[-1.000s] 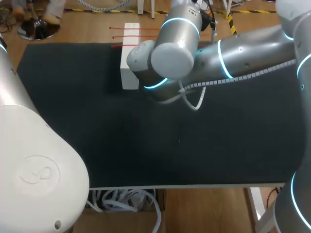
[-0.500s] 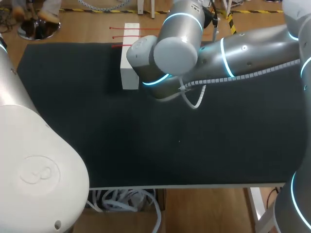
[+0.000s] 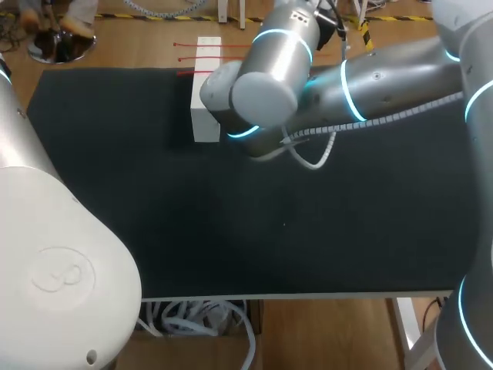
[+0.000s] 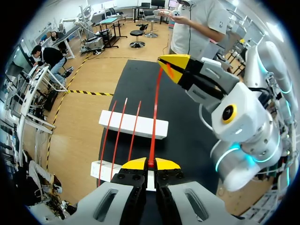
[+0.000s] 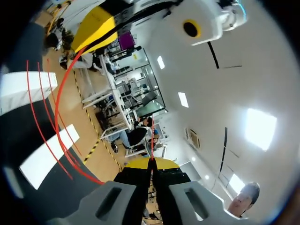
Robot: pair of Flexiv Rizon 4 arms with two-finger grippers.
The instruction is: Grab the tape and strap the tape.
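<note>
A thin red tape [image 4: 155, 110] is stretched in the air between my two grippers. In the left wrist view my left gripper [image 4: 148, 164] is shut on its near end, and my right gripper [image 4: 171, 63] ahead pinches the far end. Seen from the right wrist, the right gripper [image 5: 151, 162] is shut on the tape [image 5: 58, 123], which bows over to the left gripper [image 5: 96, 24]. In the head view both grippers and the held tape are out of frame.
Two white blocks [image 4: 133, 124] [image 4: 105, 168] lie on the black table [image 3: 231, 231], with three more red tapes [image 4: 123, 125] laid across them. In the head view one white block [image 3: 206, 108] and tapes [image 3: 192, 51] show at the table's far edge.
My right arm's wrist has turned and shifted slightly over the far block, and its white cable loop has swung to the right. Both grips hold.
</note>
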